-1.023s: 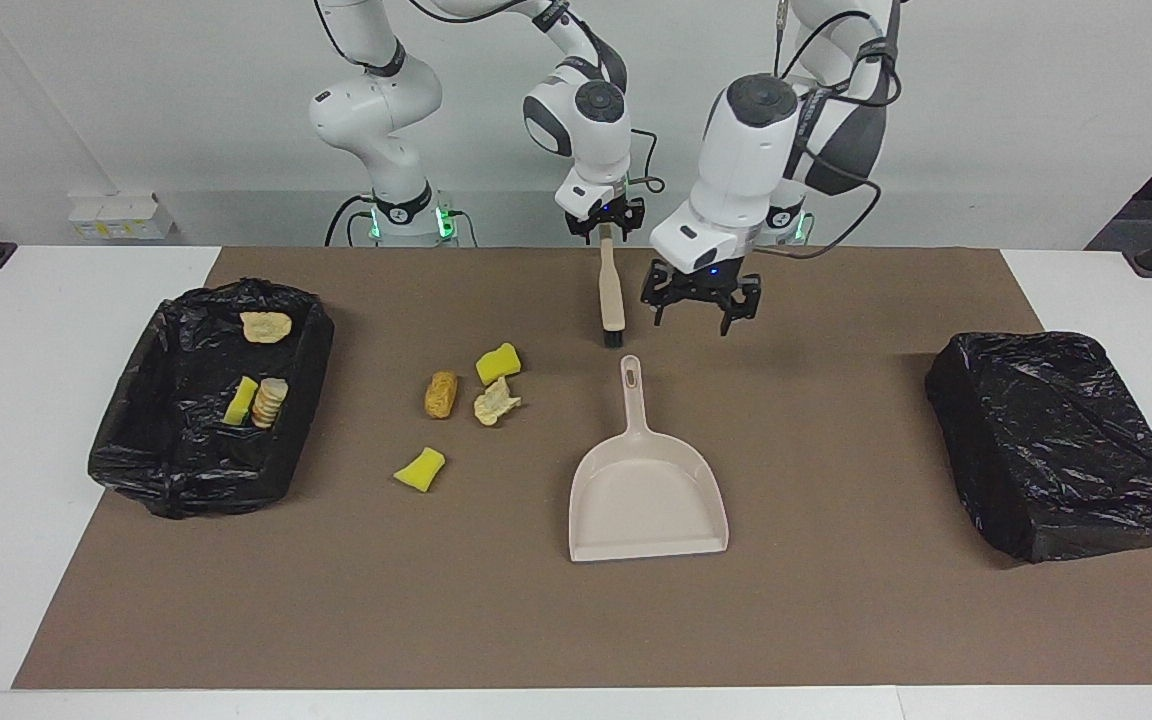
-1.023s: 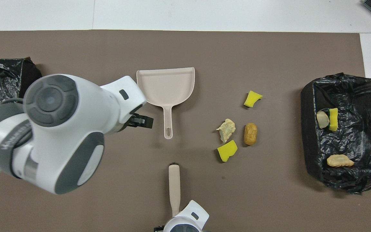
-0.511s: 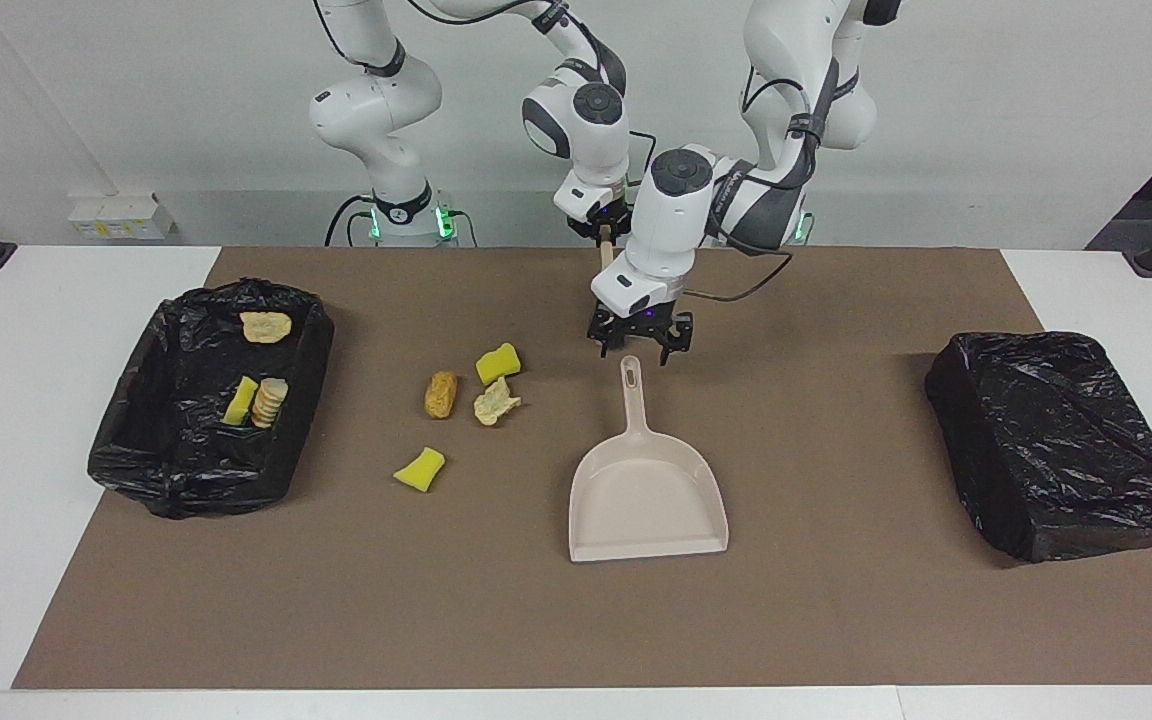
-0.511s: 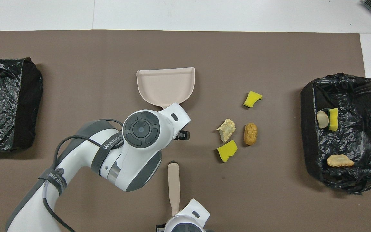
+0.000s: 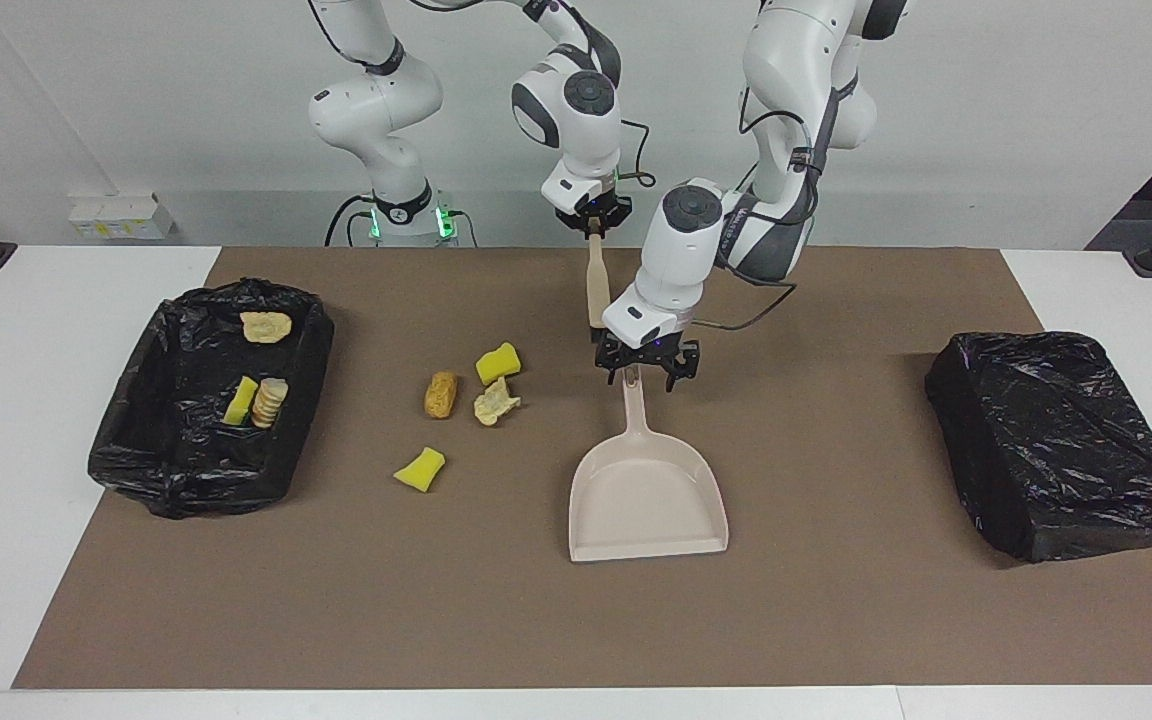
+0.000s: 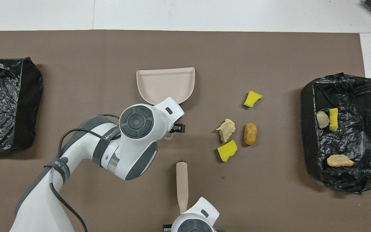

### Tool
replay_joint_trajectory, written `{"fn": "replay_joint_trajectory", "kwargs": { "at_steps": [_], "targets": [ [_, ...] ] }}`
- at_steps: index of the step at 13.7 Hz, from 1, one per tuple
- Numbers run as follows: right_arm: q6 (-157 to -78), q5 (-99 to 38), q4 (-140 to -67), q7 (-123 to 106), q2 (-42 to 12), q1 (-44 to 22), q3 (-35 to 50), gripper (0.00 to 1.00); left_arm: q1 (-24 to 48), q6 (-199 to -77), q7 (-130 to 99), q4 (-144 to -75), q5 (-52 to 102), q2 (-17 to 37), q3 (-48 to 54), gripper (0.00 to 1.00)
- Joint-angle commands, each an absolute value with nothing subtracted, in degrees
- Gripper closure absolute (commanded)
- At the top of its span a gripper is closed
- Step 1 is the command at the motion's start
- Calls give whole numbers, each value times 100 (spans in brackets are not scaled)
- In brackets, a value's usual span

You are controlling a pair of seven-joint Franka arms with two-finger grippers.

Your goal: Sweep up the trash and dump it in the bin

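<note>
Smooth beige plastic dustpan (image 5: 646,495) lies flat on the matte brown surface (image 5: 836,620), its slim handle pointing toward the robots. Toward the right arm's end sits the trash (image 5: 476,393): spongy yellow chunks, a golden bread-like piece, a crumpled pale paper wad. More scraps lie in the bin (image 5: 151,470), lined with crinkly black plastic. Left pincer (image 5: 647,374) is spread wide, straddling the dustpan handle's tip. Right pincer (image 5: 594,226) is clamped tight on the beige brush (image 5: 596,285), bristles hanging down. A covered black box (image 5: 1061,440) sits at the left arm's end.
</note>
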State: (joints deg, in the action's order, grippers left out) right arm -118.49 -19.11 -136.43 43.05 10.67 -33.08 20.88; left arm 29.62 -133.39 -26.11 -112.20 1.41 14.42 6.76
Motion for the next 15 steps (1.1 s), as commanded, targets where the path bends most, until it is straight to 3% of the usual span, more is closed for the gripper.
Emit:
{"fn": "replay_joint_trajectory", "kwargs": {
  "at_steps": [1, 3, 4, 9, 12, 15],
  "targets": [
    [-11253, -1961, -13860, 4052, 1756, -3007, 2109, 100, 2944, -13430, -2514, -11294, 158, 1450, 686, 53],
    [-10647, -1934, -13887, 3728, 2143, -2595, 2109, 100, 2936, -13351, -2391, -11294, 106, 1450, 668, 87],
    [-10443, -1864, -13922, 3596, 2301, -2401, 2109, 100, 2936, -13342, -2330, -11285, 88, 1450, 668, 98],
    [-10301, -295, -14071, 3254, 2347, -1663, 2109, 100, 2620, -13263, -1323, -11206, -236, 1336, 633, 100],
    [-10528, 876, -14089, 2166, 2137, -812, 2118, 100, 2321, -12641, 189, -11013, -641, 1178, 633, 100],
    [-11291, 1186, -14220, 560, 1873, 321, 2118, 100, 1961, -12209, 2604, -10969, -738, 976, 624, 100]
  ]
}}
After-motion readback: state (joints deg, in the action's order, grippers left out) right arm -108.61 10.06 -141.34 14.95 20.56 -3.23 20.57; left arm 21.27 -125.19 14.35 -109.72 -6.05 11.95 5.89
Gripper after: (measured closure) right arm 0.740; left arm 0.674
